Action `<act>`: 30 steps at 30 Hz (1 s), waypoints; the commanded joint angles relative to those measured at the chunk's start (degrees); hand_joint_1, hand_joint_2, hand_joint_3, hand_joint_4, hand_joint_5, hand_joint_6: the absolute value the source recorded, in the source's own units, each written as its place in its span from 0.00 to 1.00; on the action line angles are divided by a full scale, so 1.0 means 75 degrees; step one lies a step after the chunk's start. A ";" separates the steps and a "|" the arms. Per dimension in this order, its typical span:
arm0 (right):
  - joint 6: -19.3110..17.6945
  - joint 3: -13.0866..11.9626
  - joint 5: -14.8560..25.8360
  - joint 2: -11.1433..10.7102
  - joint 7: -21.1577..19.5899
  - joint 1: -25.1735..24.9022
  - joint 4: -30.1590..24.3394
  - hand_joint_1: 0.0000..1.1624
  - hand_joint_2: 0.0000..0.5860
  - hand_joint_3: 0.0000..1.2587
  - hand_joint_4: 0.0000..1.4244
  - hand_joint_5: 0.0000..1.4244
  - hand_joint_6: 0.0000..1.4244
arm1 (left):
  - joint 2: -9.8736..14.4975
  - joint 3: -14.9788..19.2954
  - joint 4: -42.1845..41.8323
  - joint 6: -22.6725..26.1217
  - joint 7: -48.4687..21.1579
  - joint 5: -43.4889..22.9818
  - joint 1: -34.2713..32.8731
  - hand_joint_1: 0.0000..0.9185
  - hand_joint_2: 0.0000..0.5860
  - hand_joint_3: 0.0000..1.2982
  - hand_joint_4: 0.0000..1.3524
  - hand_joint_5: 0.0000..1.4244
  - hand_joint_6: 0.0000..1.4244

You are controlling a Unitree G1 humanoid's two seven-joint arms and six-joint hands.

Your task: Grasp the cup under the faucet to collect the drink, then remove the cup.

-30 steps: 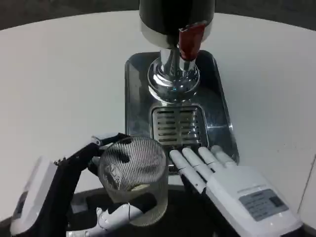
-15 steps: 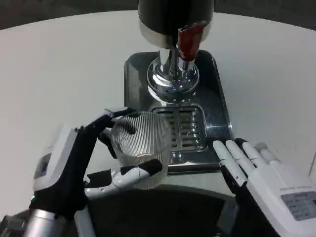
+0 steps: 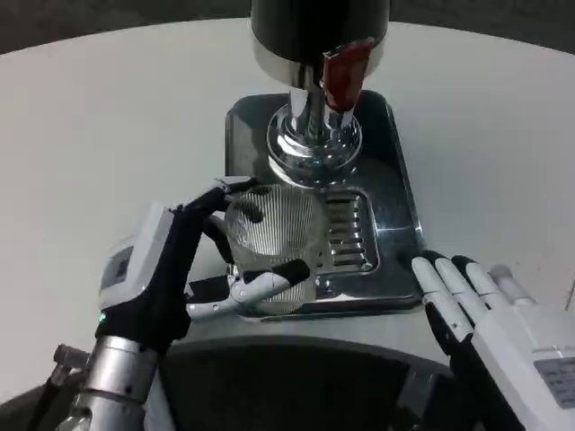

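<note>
We see the left hand (image 3: 166,269) wrapped round the cup (image 3: 269,247): upper fingers (image 3: 216,199) curl over the rim on the cup's left side, and a white finger w/ black tip (image 3: 265,280) crosses its lower front wall. So the left hand is grasping the cup, not loose around it. The silver left forearm (image 3: 112,386) runs down to the bottom-left corner.

The cup is clear ribbed glass, upright, and sits over the front-left part of the metal drip tray (image 3: 395,224), partly covering the slotted grate (image 3: 346,233). It's just in front of and slightly left of the chrome column (image 3: 314,135) of the dispenser (image 3: 319,31); we can't tell whether it touches the tray or is lifted off it. We can't make out any liquid inside. The red tap handle (image 3: 344,72) hangs off the dispenser's front, above and to the right of the cup.

The right hand (image 3: 503,332) is at the bottom right, back facing up, fingers (image 3: 449,292) stretched out straight and slightly apart, pointing toward the tray's front-right corner. It holds nothing; fingertips are near the tray edge, but we can't tell if they touch it.

The table (image 3: 108,117) is white w/ a curved far edge; beyond it, a dark strip of room at the top of the head view, no detail readable. A dark rounded shape (image 3: 296,386) fills the bottom centre, near the robot's body.
</note>
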 commanded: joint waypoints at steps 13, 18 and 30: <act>-0.0153 -0.0319 0.0270 0.0121 -0.0210 0.0473 -0.0147 0.69 0.53 0.00 0.00 0.00 0.00 | -0.0298 -0.0883 0.1949 -0.0149 0.2110 0.0724 -0.1304 0.62 0.43 0.73 0.80 0.60 0.40; -0.0144 -0.0377 0.0386 0.0147 -0.0239 0.0625 -0.0165 0.69 0.54 0.00 0.00 0.00 0.00 | -0.0449 -0.1049 0.2671 0.0028 0.2786 0.0977 -0.1935 0.61 0.45 0.73 0.79 0.60 0.41; -0.0162 -0.0614 0.0674 0.0171 -0.0295 0.0810 -0.0162 0.69 0.54 0.00 0.00 0.00 0.00 | -0.0532 -0.1411 0.3996 0.0101 0.3532 0.0996 -0.3073 0.61 0.45 0.73 0.79 0.60 0.43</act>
